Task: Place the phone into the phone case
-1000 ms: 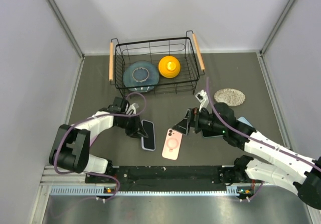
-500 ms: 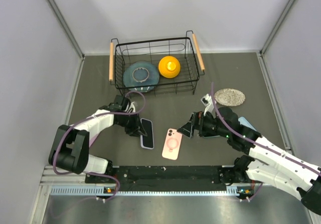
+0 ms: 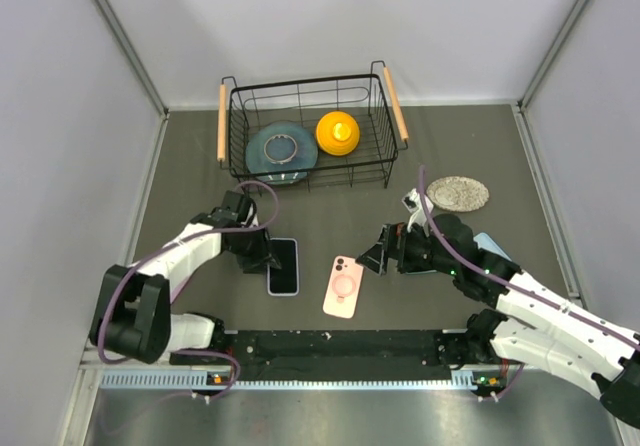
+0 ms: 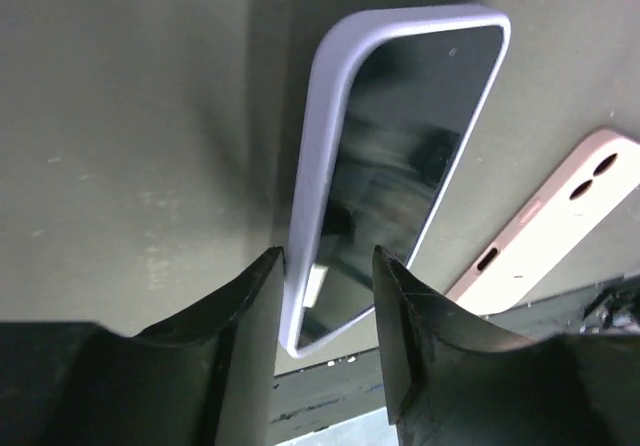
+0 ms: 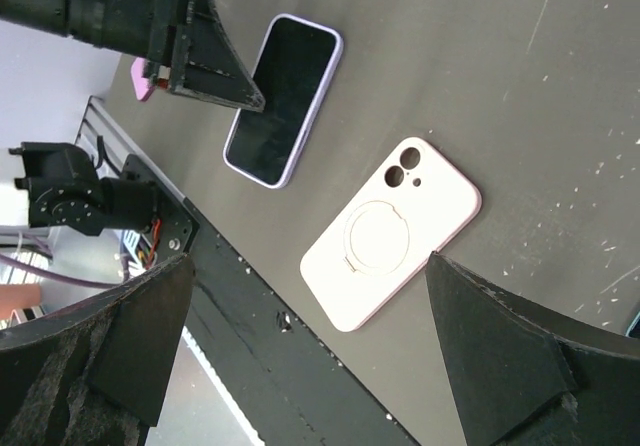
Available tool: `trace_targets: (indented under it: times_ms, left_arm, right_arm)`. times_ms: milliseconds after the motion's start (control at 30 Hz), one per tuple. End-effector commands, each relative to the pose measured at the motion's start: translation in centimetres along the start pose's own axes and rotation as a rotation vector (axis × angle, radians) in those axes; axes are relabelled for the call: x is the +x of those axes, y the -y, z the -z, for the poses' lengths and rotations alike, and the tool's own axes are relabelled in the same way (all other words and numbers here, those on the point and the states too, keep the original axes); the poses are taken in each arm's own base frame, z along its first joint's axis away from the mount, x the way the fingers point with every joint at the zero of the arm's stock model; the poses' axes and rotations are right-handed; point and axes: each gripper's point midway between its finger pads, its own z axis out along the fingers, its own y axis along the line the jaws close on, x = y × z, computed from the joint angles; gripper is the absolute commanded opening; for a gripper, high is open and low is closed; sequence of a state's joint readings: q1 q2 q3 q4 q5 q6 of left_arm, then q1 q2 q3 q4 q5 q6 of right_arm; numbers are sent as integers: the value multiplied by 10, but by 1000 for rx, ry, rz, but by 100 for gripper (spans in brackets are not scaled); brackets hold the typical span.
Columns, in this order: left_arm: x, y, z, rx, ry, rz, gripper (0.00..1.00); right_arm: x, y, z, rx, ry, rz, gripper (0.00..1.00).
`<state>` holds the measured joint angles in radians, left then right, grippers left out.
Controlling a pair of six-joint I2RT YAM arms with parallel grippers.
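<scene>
The phone (image 3: pixel 283 266) lies flat and screen up on the dark table, its dark glass framed by a lavender rim (image 4: pixel 330 136). Just to its right the pink phone case (image 3: pixel 343 286) lies back side up, showing a ring and camera holes (image 5: pixel 390 236). My left gripper (image 3: pixel 260 256) sits at the phone's left edge. In the left wrist view the left gripper (image 4: pixel 328 266) straddles the phone's near corner with its jaws apart, the right finger over the glass. My right gripper (image 3: pixel 372 258) hovers wide open by the case's upper right corner, and the right gripper (image 5: pixel 310 266) holds nothing.
A black wire basket (image 3: pixel 385 116) with wooden handles stands at the back, holding a blue plate (image 3: pixel 278 151) and a yellow object (image 3: pixel 337 132). A speckled round mat (image 3: pixel 458 192) lies at the right. A black rail (image 3: pixel 340 344) runs along the near edge.
The phone, tilted on its edge in my left gripper before, now lies flat, shifted slightly left. The left jaws have widened. The right gripper drew back a little from the case.
</scene>
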<state>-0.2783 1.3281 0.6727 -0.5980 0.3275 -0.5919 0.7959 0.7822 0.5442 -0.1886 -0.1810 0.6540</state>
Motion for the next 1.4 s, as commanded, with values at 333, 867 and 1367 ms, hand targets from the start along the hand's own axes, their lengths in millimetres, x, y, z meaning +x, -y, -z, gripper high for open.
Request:
trace_targets:
  times_ms: [333,867,1367]
  left_arm:
    - [-41,30,60,97,322,-67,38]
    - [-26,33,2,133,151,-73,0]
    - [-42,43,15,2,240,-154,42]
  right_arm:
    - [-24,8,-3,113,59,-33,97]
    - [-10,25,-15,170,24,-100,96]
    - [-17,26,-6,246,-22,-57,97]
